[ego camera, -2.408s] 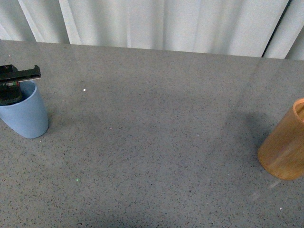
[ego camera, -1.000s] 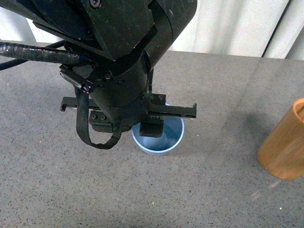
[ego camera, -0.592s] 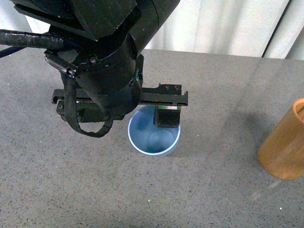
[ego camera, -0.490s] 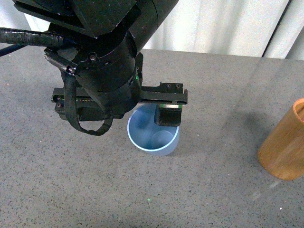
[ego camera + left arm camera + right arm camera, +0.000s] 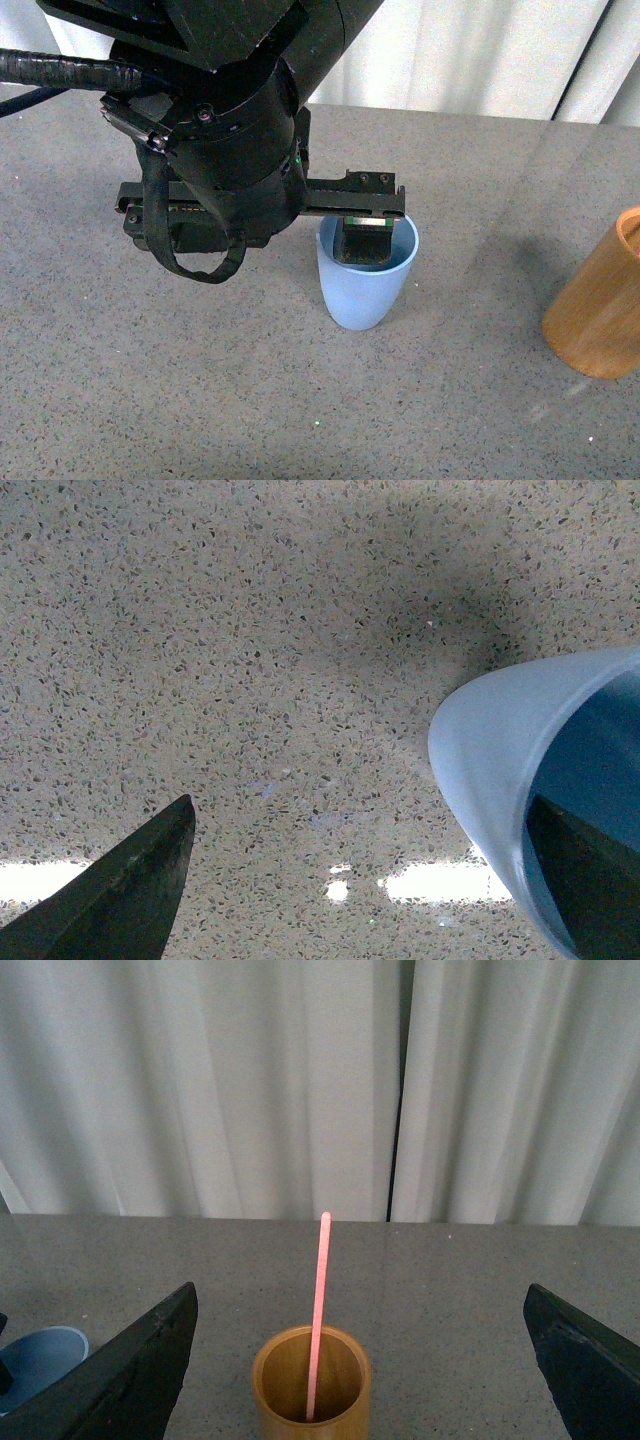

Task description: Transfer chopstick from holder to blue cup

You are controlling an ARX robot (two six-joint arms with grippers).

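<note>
Chopstick point(image 5: 318, 1310) stands nearly upright in the holder point(image 5: 311, 1385), which you'll find at the far right of the front view. Your right gripper point(image 5: 360, 1290) faces both from short of them, jaws wide apart and holding nothing. The blue cup point(image 5: 360, 285) stands upright near the middle of the table point(image 5: 450, 400). Your left gripper point(image 5: 358, 805) is spread wide too, with one finger point(image 5: 362, 240) dipped inside the cup and the other well outside it.
</note>
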